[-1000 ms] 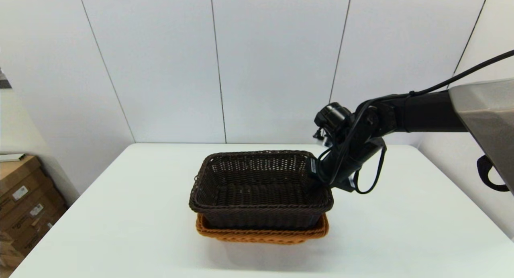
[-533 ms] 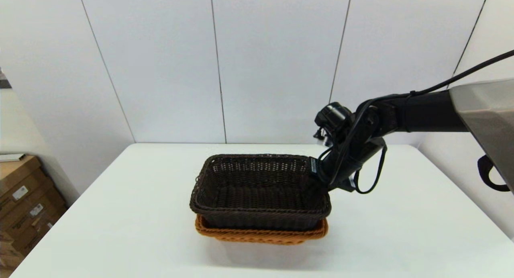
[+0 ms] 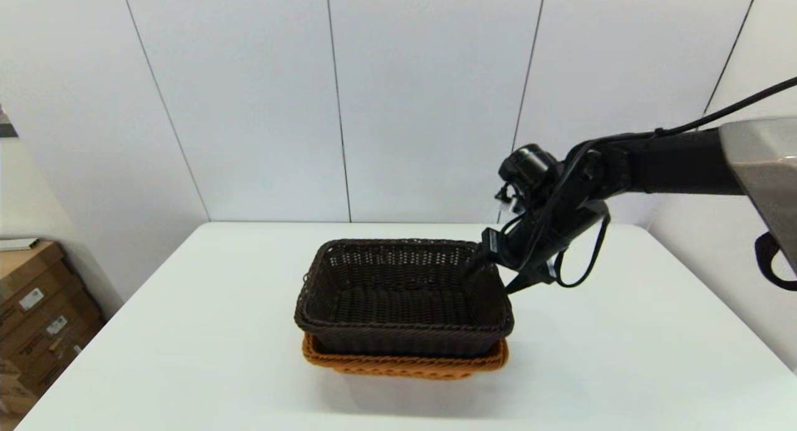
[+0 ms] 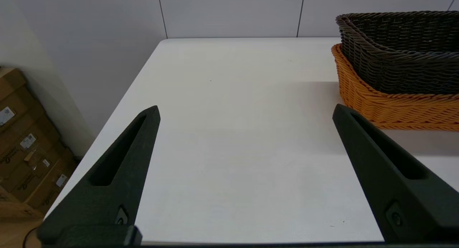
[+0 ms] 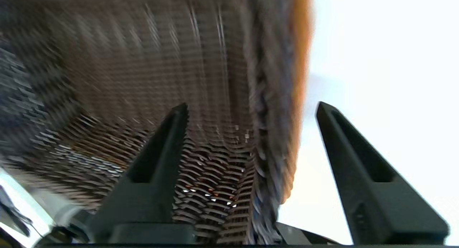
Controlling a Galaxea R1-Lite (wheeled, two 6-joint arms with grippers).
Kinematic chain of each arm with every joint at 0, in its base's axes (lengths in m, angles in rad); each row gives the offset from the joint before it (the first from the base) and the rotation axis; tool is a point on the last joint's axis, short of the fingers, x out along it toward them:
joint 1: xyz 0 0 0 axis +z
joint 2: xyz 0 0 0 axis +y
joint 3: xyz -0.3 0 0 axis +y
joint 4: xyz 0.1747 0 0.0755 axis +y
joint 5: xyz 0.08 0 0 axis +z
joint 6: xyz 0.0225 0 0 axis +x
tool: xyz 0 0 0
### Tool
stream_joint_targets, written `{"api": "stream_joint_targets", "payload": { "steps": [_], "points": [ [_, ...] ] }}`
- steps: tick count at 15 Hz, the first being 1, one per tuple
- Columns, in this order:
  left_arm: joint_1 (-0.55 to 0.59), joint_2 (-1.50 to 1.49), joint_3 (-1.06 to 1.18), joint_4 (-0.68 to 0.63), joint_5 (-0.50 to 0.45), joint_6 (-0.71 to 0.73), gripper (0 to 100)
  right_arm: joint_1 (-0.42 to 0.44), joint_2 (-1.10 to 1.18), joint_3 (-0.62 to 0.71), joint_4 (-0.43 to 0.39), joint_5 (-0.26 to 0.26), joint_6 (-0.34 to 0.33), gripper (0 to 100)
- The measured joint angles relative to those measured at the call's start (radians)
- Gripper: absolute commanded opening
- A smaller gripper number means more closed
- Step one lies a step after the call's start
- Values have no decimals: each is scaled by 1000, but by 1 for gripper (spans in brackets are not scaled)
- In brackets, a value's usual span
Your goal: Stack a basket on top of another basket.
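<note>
We see the dark basket (image 3: 403, 297) nested in the orange basket (image 3: 405, 364), its right rim between the right gripper (image 5: 251, 110)'s spread fingers; left gripper (image 4: 245, 111) also spread.

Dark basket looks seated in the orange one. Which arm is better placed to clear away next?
Right, probably. Its end effector is open astride the dark basket rim and need only lift off. The left end effector is away from the orange basket.

The orange basket (image 3: 405, 364) is mostly hidden under the dark basket (image 3: 403, 300) — and the right wrist view is all blurry.
</note>
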Motion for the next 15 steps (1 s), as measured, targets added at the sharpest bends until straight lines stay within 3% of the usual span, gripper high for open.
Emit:
{"api": "stream_joint_targets", "payload": {
  "steps": [3, 6, 10, 15],
  "points": [
    [0, 0, 0, 0, 0, 0, 100, -48, -106, -43, 21, -4, -3, 100],
    [0, 0, 0, 0, 0, 0, 100, -64, -297, -21, 73, -73, -31, 100],
    [0, 0, 0, 0, -1, 0, 100, -50, -646, 201, 97, -236, -35, 100],
    [0, 0, 0, 0, 0, 0, 100, -132, -1145, 529, 121, -295, -43, 100]
  ]
}}
